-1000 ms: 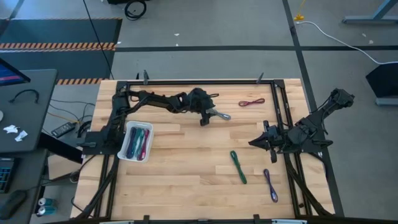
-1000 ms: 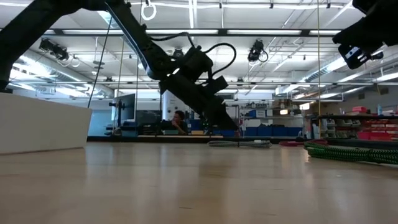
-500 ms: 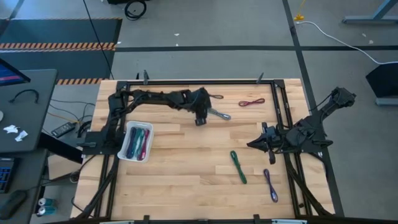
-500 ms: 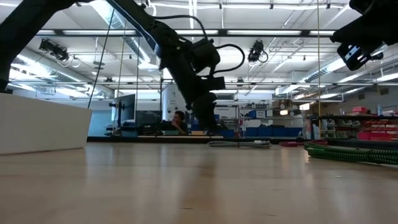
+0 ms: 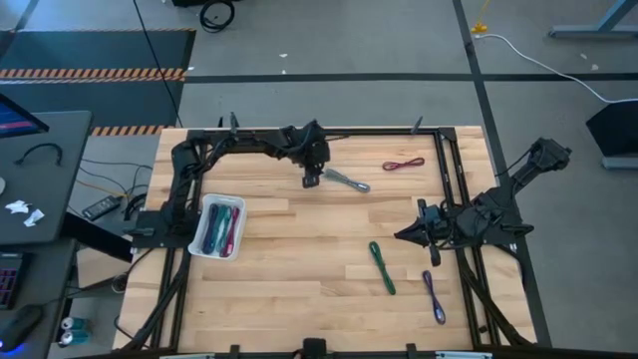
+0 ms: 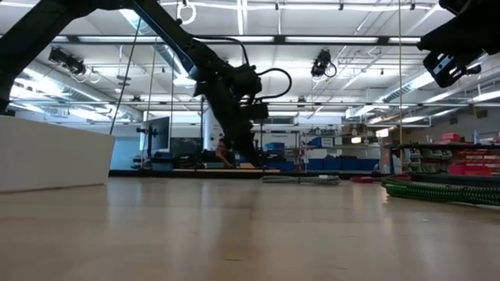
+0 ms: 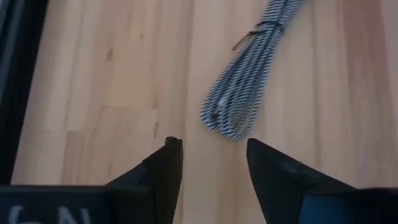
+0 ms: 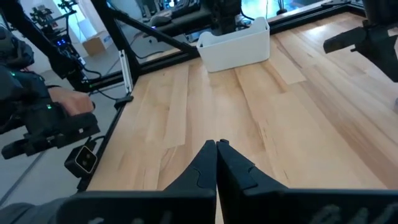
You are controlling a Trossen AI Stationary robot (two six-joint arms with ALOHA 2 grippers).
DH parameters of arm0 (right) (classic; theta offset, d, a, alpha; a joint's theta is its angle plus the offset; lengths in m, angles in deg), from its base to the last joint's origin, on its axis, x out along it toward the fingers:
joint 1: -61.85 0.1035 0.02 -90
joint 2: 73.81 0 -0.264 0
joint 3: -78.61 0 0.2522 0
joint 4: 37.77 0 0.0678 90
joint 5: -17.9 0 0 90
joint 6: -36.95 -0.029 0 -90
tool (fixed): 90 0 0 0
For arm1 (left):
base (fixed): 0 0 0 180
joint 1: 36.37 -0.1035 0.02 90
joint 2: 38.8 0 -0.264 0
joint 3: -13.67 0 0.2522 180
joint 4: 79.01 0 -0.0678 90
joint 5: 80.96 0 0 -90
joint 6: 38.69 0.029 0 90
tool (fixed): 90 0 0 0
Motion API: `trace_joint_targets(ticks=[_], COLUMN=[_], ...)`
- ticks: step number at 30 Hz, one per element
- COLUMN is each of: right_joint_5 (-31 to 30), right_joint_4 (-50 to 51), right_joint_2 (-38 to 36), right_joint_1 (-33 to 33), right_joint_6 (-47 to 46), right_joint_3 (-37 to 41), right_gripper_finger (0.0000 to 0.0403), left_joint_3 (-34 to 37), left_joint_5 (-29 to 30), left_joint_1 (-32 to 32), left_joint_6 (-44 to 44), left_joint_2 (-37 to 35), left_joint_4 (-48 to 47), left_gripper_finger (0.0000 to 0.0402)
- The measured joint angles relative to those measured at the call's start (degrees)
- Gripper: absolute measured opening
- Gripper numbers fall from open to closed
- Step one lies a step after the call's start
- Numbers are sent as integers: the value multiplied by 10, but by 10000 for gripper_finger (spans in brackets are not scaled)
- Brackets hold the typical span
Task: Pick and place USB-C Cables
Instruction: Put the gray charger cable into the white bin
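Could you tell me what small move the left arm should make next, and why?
Probably ease forward and down onto the grey cable: the left gripper is open with the bundle's looped end just ahead of its fingertips, not yet between them. The right gripper waits shut.

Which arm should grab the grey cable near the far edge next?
Left. The left gripper is open right beside the grey cable, one end just ahead of its fingers. The right gripper is shut and waits near the table's right side.

The left gripper (image 5: 313,180) hangs just left of one USB-C cable (image 5: 346,181), the tray (image 5: 221,226) nearer left, three cables right.
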Motion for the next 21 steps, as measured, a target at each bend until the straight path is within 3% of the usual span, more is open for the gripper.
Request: trace_joint_targets(ticks=[11,17,21], right_joint_5=[-3,-8,-31], right_joint_4=[-9,-9,-24], right_joint_2=[9,9,8], right_joint_1=[16,17,17], right_joint_6=[-6,-1,17], right_joint_3=[0,0,0], right_gripper_finger=[3,3,3], left_joint_3=[-4,-79,-123], left_joint_5=[0,-4,-1], left_joint_1=[7,43,82], left_joint_6=[-20,-80,-76], left_joint_2=[-5,-16,10], left_joint_4=[-2,25,32], left_gripper_finger=[182,166,163])
